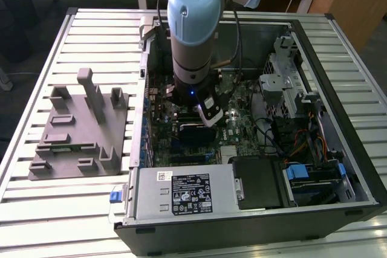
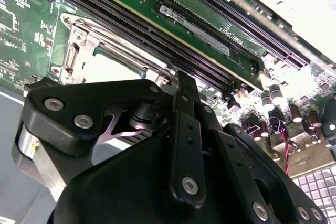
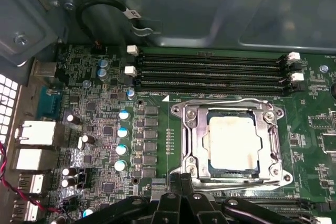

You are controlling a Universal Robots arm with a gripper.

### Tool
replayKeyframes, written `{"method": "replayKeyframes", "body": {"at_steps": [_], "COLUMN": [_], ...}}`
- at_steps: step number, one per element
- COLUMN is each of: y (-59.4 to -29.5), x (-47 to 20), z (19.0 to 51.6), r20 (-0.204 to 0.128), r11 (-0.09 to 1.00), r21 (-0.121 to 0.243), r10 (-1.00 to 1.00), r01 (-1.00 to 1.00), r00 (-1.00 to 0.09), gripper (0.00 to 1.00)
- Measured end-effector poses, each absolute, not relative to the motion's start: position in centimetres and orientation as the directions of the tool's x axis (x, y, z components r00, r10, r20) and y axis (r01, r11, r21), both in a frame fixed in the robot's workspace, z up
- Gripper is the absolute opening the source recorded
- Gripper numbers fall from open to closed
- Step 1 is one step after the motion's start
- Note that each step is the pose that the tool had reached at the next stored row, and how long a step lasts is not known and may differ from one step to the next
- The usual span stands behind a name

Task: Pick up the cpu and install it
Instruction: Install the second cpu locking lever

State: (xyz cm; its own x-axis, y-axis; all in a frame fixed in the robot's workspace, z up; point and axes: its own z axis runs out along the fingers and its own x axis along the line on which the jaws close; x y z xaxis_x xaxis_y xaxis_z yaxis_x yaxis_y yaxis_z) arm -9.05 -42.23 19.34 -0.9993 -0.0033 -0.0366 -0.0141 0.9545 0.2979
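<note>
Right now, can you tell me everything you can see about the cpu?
The cpu is a small flat square chip with a pale silvery metal top that looks a bit smudged. It lies flat in the socket on the green motherboard, with a shiny metal frame around its edges. The memory slots run alongside it. The gripper is just above the board beside the socket, not holding the cpu. In the second wrist view the cpu peeks out past the black gripper parts.

Bright, even light; glare whitens the cpu (image 3: 234,143) top
</note>
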Motion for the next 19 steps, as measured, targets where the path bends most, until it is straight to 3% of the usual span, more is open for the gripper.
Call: {"method": "replayKeyframes", "body": {"at_steps": [19], "y": [-42.23], "x": [-9.26], "z": [18.74], "r20": [-0.037], "r11": [0.948], "r21": [0.316], "r10": [-0.016], "r01": [-0.027], "r00": [-0.999], "gripper": [0.11]}}
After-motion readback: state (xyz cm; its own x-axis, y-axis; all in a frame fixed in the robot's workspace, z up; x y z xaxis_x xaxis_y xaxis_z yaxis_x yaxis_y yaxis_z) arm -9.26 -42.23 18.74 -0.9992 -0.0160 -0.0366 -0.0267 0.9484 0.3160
